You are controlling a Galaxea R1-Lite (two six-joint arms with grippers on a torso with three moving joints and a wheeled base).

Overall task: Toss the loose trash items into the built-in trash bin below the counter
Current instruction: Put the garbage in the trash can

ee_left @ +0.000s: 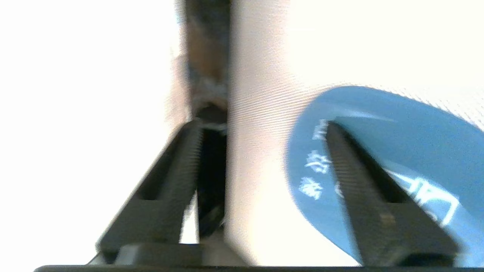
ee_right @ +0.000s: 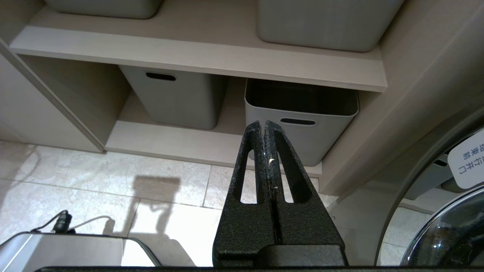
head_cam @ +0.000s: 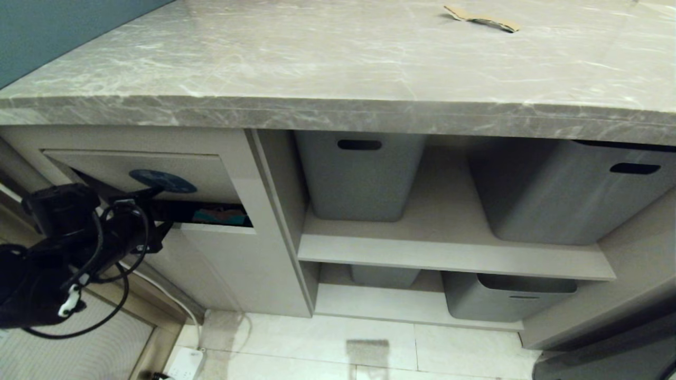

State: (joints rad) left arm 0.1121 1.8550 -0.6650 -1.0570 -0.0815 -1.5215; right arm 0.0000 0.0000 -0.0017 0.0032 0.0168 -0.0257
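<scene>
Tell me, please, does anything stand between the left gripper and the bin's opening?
Nothing visible does: the left gripper, jaws open, is at the bin's flap, which is tilted inward, leaving the slot beneath it open.

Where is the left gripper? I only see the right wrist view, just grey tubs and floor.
Observer: The left gripper is at the built-in trash bin's flap, fingers apart, holding nothing.
Operator: Is the flap open?
Observer: Yes, it is pushed open, and a teal item shows in the dark gap below it.
Operator: Any trash to pick up?
Observer: One cardboard scrap lies on the counter.
</scene>
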